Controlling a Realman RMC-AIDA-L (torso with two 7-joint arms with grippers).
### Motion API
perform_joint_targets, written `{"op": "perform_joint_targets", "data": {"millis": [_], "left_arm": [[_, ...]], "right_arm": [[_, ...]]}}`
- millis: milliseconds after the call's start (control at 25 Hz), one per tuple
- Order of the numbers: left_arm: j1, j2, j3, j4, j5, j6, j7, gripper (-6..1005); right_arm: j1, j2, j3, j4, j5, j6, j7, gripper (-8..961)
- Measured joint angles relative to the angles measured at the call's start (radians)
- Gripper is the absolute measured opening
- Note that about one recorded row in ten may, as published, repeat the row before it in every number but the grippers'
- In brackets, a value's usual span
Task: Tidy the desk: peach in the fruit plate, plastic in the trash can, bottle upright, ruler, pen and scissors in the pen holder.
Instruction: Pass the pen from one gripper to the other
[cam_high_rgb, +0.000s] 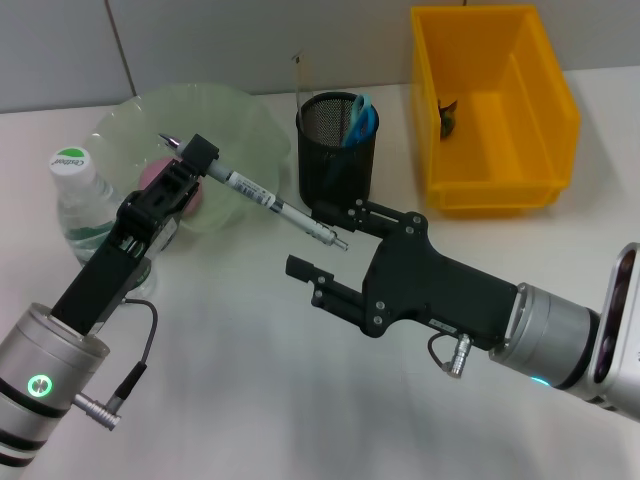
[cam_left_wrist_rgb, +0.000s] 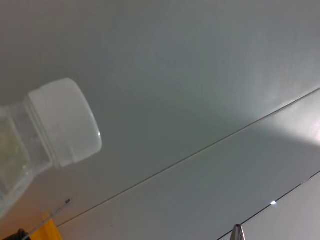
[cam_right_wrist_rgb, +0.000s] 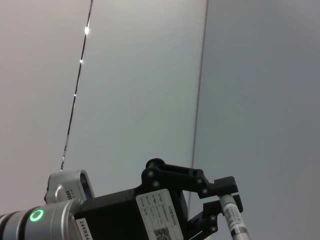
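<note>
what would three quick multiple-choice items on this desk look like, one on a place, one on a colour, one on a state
1. Where is the pen?
A. in the holder
B. held by the left gripper
C. flat on the desk

2. What colour is the bin?
A. yellow
B. blue
C. red

3. How does the bottle stand?
A. on its side
B. upside down
C. upright

Answers:
1 B: the left gripper clamps the pen near its tip in the air, its rear end pointing at the open right gripper beside the holder.
2 A: its walls are plain yellow.
3 C: its cap is on top.
</note>
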Motion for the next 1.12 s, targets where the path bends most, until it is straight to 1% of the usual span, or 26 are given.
{"op": "perform_joint_targets", "data": {"millis": [160, 440, 520, 560, 640, 760, 800, 960, 1120], "left_arm": [[0.000, 0.000, 0.000, 0.000, 0.000, 0.000, 0.000, 138], [0.000, 0.000, 0.000, 0.000, 0.000, 0.000, -0.002, 137], [0.000, 0.000, 0.000, 0.000, 0.000, 0.000, -0.001, 138], [0.000, 0.000, 0.000, 0.000, 0.000, 0.000, -0.001, 138], [0.000, 0.000, 0.000, 0.000, 0.000, 0.000, -0.003, 138], [0.000, 0.000, 0.000, 0.002, 0.000, 0.000, -0.005, 137], [0.000, 0.000, 0.000, 0.003, 0.000, 0.000, -0.005, 137], [0.002, 0.000, 0.000, 0.005, 0.000, 0.000, -0.007, 137], [0.005, 0.000, 0.000, 0.006, 0.000, 0.000, -0.009, 137]], "right_arm": [[0.004, 0.000, 0.017, 0.006, -0.003, 0.004, 0.000, 621], [0.002, 0.000, 0.079, 0.007, -0.055, 0.010, 0.000, 447], [0.002, 0.000, 0.109, 0.007, -0.086, 0.018, -0.003, 449], [0.003, 0.000, 0.140, 0.017, -0.115, 0.026, -0.018, 449], [0.003, 0.000, 0.159, 0.027, -0.127, 0.030, -0.032, 451], [0.004, 0.000, 0.220, 0.052, -0.174, 0.038, -0.075, 315], [0.004, 0.000, 0.220, 0.052, -0.174, 0.038, -0.075, 314], [-0.002, 0.000, 0.277, 0.057, -0.219, 0.040, -0.078, 310], [-0.003, 0.000, 0.284, 0.057, -0.229, 0.040, -0.078, 306]]}}
